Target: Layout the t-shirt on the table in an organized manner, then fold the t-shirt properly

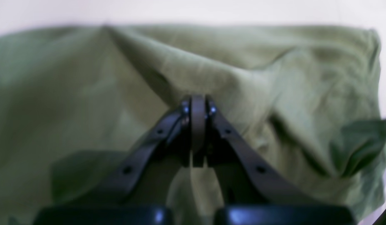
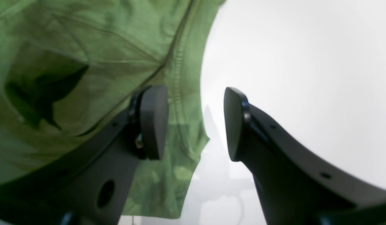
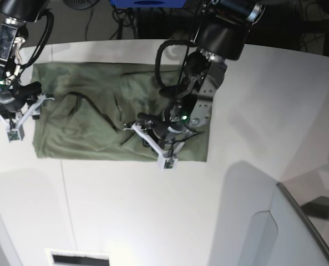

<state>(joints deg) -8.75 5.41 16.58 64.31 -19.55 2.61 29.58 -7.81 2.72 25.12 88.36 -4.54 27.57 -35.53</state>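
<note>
The olive-green t-shirt (image 3: 86, 133) lies spread in a rough rectangle on the white table (image 3: 153, 210), with creases across its middle. My left gripper (image 3: 137, 126) is low over the shirt's right half, its jaws shut and empty near a ridge of t-shirt cloth (image 1: 168, 62); the left gripper (image 1: 197, 104) shows that ridge running away from its tips. My right gripper (image 3: 35, 100) is at the shirt's left edge. In the right wrist view the right gripper (image 2: 196, 122) is open, one finger (image 2: 154, 122) over the t-shirt's hem (image 2: 180, 93), the other over bare table (image 2: 289, 62).
Dark cables (image 3: 164, 61) loop from the left arm over the shirt's upper part. A pale raised panel (image 3: 297, 227) stands at the lower right. A slot (image 3: 78, 257) sits at the table's near edge. Dark clutter lies beyond the far edge.
</note>
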